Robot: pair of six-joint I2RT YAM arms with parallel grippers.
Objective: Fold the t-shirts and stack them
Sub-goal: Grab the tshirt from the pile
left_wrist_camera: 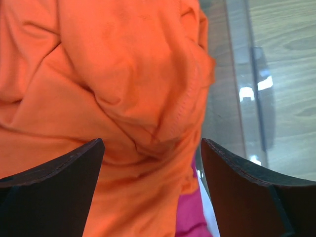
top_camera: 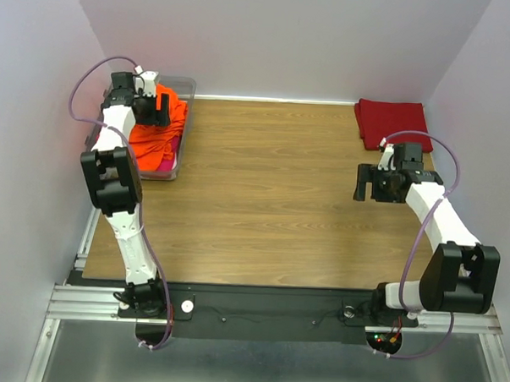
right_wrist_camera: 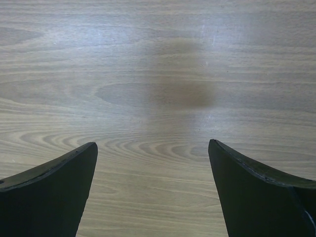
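Beneath the left claw (left_wrist_camera: 152,144), rumpled soft orange t-shirt (left_wrist_camera: 108,74).

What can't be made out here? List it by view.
Top view: whatever lies under the orange t-shirt in the bin, covered by it and the left arm.
Left wrist view: most of the magenta shirt, buried under orange cloth and cut by the bottom edge.

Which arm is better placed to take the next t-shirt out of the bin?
Left. The left end effector, open, hangs over the orange t-shirt in the bin; the right end effector faces only the table, far away.
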